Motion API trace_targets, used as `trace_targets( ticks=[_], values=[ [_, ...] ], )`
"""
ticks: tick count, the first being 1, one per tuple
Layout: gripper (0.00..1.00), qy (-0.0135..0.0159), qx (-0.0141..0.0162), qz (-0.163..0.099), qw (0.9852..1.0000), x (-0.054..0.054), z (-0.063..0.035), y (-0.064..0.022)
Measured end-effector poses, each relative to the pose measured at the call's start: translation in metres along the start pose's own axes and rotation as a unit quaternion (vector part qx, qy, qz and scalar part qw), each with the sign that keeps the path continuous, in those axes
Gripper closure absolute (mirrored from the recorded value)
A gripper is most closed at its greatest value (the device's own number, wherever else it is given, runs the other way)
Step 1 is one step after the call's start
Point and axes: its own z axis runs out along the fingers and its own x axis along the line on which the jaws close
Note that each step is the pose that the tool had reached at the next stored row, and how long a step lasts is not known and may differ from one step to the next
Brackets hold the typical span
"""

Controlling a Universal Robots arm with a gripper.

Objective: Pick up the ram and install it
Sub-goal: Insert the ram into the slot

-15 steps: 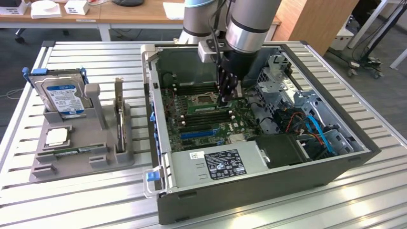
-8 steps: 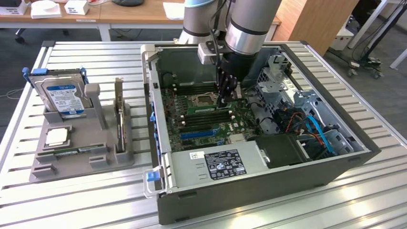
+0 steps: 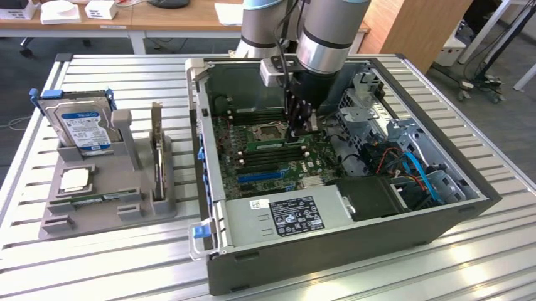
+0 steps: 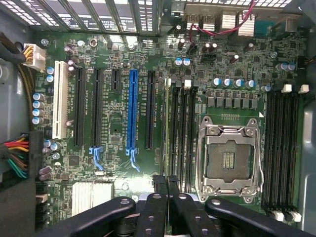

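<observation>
From the exterior view, my black pincer (image 3: pixel 295 132) reaches down inside the open grey metal computer case (image 3: pixel 335 251), its tip at the black memory slots just beside the square silver processor socket (image 3: pixel 266 132) on the green motherboard (image 3: pixel 225 135). In the wrist view I am drawn narrow, nipping the top edge of the long thin green ram stick (image 4: pixel 166 128), which stands on edge over the slots beside that socket

A: Grey tubular robot arm (image 3: pixel 331 37)?
B: Upper part cut off by frame edge.
A: Black metal gripper (image 4: pixel 166 181)?
B: Rear part cut off by picture edge.
A: White printed power-supply label (image 3: pixel 289 216)?
B: Print too small to read.
</observation>
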Motion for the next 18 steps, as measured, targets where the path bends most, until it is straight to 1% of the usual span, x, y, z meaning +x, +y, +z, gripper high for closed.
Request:
trace_targets(
  ticks=[9, 15, 18],
  values=[
    [0.89, 0.0000, 0.0000, 0.000, 1.0000, 0.0000, 0.0014, -0.0001],
    [0.89, -0.0001, 0.0000, 0.000, 1.0000, 0.0000, 0.0046, -0.0002],
    [0.89, 0.0001, 0.0000, 0.000, 1.0000, 0.0001, 0.0047, -0.0002]
  ],
)
